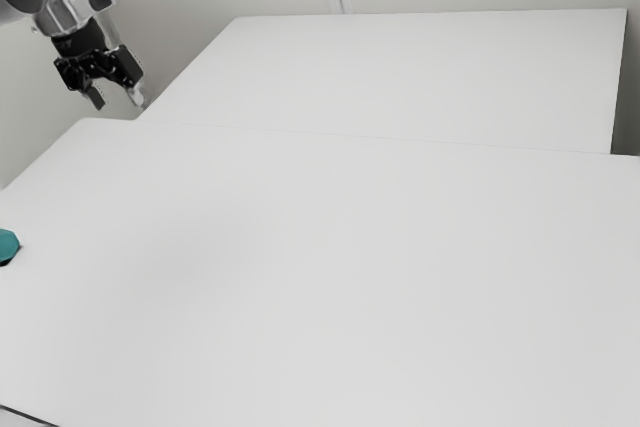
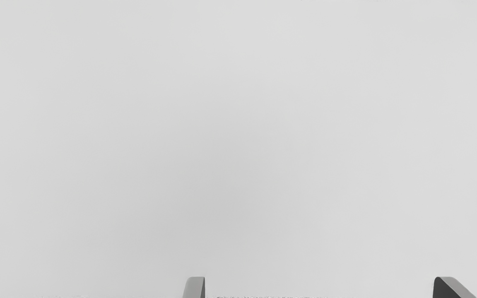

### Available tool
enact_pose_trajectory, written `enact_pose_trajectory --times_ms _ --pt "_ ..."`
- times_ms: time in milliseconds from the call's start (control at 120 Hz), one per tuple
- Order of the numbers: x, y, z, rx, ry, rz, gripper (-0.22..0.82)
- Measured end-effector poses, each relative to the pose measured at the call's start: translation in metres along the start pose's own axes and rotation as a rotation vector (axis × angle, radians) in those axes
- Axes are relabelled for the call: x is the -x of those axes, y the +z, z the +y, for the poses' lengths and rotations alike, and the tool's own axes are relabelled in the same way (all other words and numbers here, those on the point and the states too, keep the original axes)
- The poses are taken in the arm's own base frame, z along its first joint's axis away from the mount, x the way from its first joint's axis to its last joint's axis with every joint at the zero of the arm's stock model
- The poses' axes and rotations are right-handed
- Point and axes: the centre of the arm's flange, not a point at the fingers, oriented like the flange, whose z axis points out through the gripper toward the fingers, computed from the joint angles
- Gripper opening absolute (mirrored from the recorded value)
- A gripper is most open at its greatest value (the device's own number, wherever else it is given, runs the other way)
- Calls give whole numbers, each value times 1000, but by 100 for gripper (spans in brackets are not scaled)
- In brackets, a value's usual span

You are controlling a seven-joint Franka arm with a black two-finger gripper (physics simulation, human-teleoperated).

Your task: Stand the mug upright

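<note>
In the exterior view my gripper (image 1: pixel 117 100) hangs at the upper left, near the far-left corner of the white table. The wrist view has the two fingertips of the gripper (image 2: pixel 319 285) wide apart, with bare white surface beyond them and nothing between them. A teal object (image 1: pixel 8 246) with a dark underside is cut off by the exterior view's left edge; whether it is the mug cannot be told.
The white table (image 1: pixel 330 267) spans most of the exterior view. Behind it lies another white surface (image 1: pixel 420 77), with a thin seam between the two. A thin dark line (image 1: pixel 28 415) crosses the exterior view's lower left corner.
</note>
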Motion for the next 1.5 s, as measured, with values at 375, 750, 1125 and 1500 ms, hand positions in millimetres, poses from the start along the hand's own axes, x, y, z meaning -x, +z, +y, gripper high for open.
enact_pose_trajectory --times_ms 375,750,1125,1500 --pt "93 -8 -289 296 -206 129 60" --pt "195 66 -464 468 -142 322 60" --pt "233 167 -550 478 -77 454 60" --pt "189 229 -562 427 -17 549 60"
